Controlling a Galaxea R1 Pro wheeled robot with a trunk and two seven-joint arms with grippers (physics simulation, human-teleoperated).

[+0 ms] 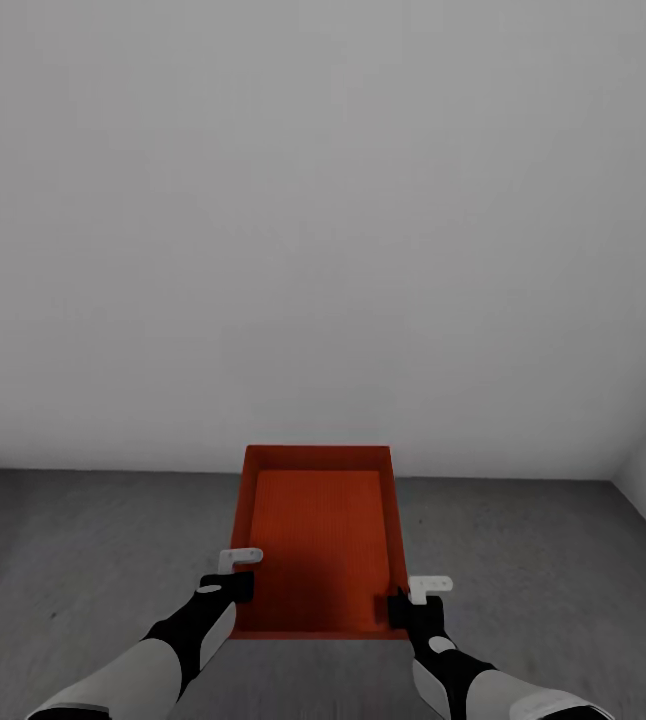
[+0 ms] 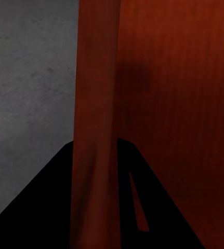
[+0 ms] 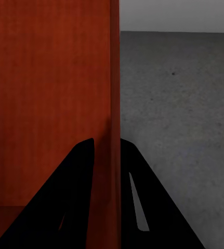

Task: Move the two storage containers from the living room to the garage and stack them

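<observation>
Both end effectors are clamped onto one storage container (image 1: 321, 540): the left end effector (image 1: 231, 585) pinches the left side wall near the close corner, and the right end effector (image 1: 403, 605) does the same on the right wall, each with a finger on either side of the thin wall. It's an orange-red open-top rectangular box with a finely ribbed flat bottom, long axis pointing straight away from the robot toward the plain pale grey wall (image 1: 323, 220). It sits over the floor (image 1: 83, 540), rough dark grey concrete; can't tell if it's touching down.
</observation>
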